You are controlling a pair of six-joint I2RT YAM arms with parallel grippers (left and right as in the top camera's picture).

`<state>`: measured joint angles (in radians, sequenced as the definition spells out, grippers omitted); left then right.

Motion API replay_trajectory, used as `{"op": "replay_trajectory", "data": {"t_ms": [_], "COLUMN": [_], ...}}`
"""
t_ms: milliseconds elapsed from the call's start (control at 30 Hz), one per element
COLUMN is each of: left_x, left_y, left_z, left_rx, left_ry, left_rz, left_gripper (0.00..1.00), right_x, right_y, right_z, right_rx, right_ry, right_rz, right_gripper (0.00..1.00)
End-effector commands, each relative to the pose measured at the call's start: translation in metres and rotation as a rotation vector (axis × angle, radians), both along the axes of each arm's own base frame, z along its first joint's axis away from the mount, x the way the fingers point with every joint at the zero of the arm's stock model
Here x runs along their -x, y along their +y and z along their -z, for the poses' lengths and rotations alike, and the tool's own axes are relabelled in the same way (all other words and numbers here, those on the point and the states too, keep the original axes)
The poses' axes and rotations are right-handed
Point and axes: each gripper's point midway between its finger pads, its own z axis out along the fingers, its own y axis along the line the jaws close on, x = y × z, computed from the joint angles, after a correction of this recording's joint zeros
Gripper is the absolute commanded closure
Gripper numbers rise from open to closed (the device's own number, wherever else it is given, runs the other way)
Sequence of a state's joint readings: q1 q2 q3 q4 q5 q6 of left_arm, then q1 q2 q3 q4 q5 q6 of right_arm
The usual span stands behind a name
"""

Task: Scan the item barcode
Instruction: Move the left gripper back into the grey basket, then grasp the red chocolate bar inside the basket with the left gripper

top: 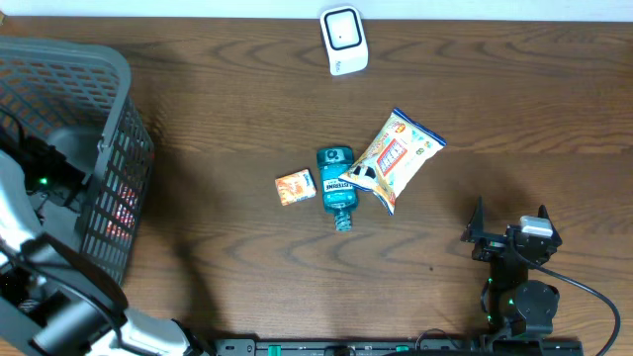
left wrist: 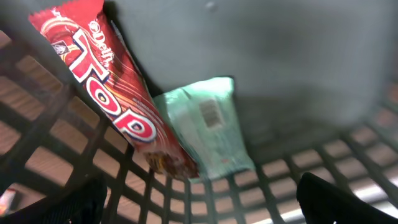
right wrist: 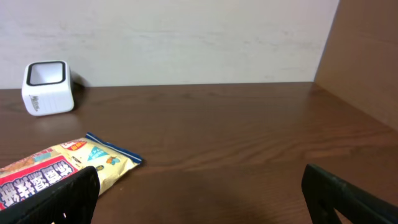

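Your left end effector [left wrist: 199,190] hangs inside the basket [top: 99,59] with its fingers spread and nothing between them. Below it a red snack bar [left wrist: 118,99] lies partly over a pale green packet [left wrist: 208,127]. The right end effector [right wrist: 199,186] is also spread and empty, raised over the desk [top: 514,99] at the near right. The items that look ready for scanning lie together mid-desk: a small orange box [top: 295,187] just beside a teal bottle [top: 336,188], with a snack bag [top: 394,158] resting against the bottle's other side. The scanner [top: 343,40] stands well apart from them at the far edge. Raise the left arm straight up out of the basket first, so the fingers do not catch the mesh wall. Then take one item only. The orange box is probably easiest, since its outer side is free. Grip it by its edges and leave the printed faces uncovered, because none of the views shows where its barcode sits. Carry it to the scanner's window, turn it slowly there, and keep it clear of the bottle on the way.
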<state>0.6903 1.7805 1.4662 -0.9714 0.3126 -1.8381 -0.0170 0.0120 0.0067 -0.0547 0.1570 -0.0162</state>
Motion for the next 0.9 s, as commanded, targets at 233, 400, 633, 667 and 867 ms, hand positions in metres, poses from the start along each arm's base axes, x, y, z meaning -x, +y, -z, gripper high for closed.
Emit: {"op": "replay_trajectory", "data": {"t_ms": [233,400,633,667,867], "left_x": [0.000,0.010,0.025,0.028,0.037], "left_y": [-0.024,-0.032,-0.033,-0.032,-0.029], "left_z": [0.063,0.087,0.101,0.102,0.102], "left_rx": [0.214,0.260,0.224,0.212,0.193], "left_ry": [0.098,0.153,0.198,0.207,0.223], "left_rz": [0.048,0.067,0.198,0.226,0.308], "left_gripper": [0.02,0.02,0.33,0.47,0.92], "right_x": [0.000,0.000,0.000,0.000,0.000], "right_y": [0.000,0.000,0.000,0.000,0.000], "right_z": [0.000,0.000,0.000,0.000,0.000], "right_rx": [0.016,0.016,0.016,0.016,0.016], "right_ry": [0.001,0.001,0.001,0.001,0.001], "right_rz": [0.003,0.003,0.003,0.003,0.003], "right_gripper": [0.01,0.01,0.01,0.01,0.01]}}
